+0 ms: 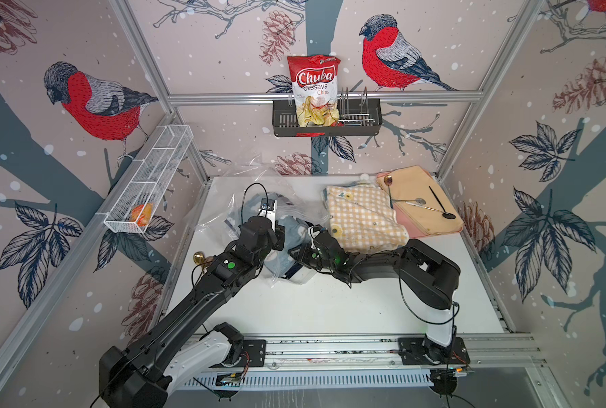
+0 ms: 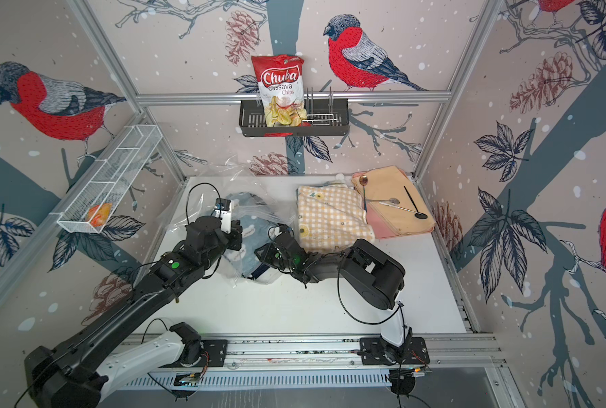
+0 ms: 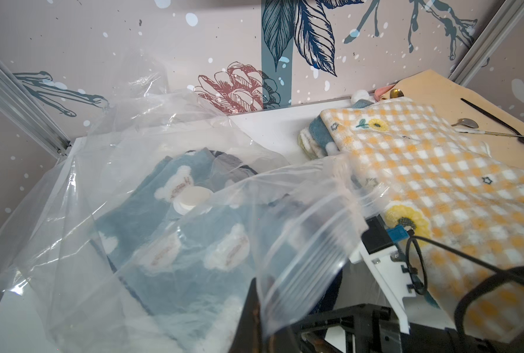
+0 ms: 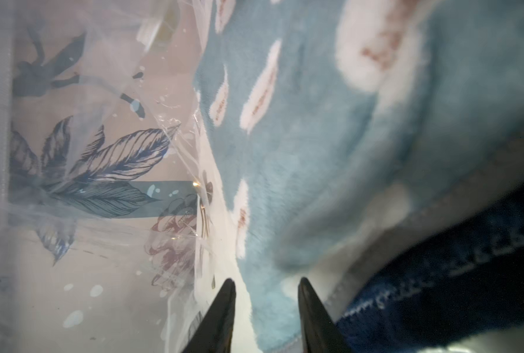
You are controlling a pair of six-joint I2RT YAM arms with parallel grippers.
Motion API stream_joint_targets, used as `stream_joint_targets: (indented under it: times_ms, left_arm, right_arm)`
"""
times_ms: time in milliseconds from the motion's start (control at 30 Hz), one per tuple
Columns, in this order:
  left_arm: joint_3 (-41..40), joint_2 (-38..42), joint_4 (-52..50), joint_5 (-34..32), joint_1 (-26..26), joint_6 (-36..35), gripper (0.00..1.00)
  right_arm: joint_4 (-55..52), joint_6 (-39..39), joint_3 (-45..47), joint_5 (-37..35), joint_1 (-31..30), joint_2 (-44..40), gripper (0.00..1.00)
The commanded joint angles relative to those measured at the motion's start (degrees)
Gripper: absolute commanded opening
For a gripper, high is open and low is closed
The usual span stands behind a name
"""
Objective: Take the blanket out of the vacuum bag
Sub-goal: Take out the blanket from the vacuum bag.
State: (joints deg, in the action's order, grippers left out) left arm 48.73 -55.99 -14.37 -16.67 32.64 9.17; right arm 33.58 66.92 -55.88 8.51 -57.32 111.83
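The vacuum bag (image 1: pixel 220 212) (image 2: pixel 192 212) is crinkly clear plastic, lying at the back left of the white table. Its round white valve cap (image 3: pixel 193 198) rests over the blanket (image 1: pixel 294 228) (image 2: pixel 253 229) (image 3: pixel 175 238), blue fleece with white bear shapes, which is inside the bag. My left gripper (image 1: pixel 279 231) (image 2: pixel 237 231) (image 3: pixel 263 321) is shut on the bag's ribbed zip edge and holds it raised. From the right, my right gripper (image 1: pixel 296 254) (image 2: pixel 260 252) (image 4: pixel 265 282) reaches into the bag mouth. Its jaws stand apart, and the blanket's (image 4: pixel 315 152) edge lies between the tips.
A folded yellow checked blanket (image 1: pixel 365 219) lies right of the bag, close behind my right wrist. A peach cloth (image 1: pixel 432 219) with spoons is at the back right. On the walls hang a black basket (image 1: pixel 361 120) with a chips bag and a white wire basket (image 1: pixel 153 176).
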Motion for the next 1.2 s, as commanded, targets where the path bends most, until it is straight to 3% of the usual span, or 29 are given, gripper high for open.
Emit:
stream_joint_targets:
  times_ms: [0,200,567,1000,1167]
  left_arm:
    - [0.3,-0.2,2.0,0.1,0.0,0.1,0.05]
    - [0.3,-0.2,1.8,-0.2,0.1,0.2,0.05]
    - [0.3,0.3,1.8,-0.6,0.3,0.1,0.05]
    - [0.3,0.4,1.9,-0.6,0.4,0.1,0.05]
    - [0.3,0.2,1.9,-0.5,0.4,0.1,0.05]
  right_arm:
    - [1.5,1.6,0.7,-0.7,0.0,0.2,0.40]
    - [1.2,3.3,0.9,0.3,-0.2,1.6,0.50]
    - [3.9,4.0,-1.3,0.2,-0.3,5.0,0.51]
    - [1.7,-1.0,-4.3,-1.8,-1.7,0.3,0.38]
    - [0.2,-1.4,-6.6,-1.4,-1.3,1.7,0.37]
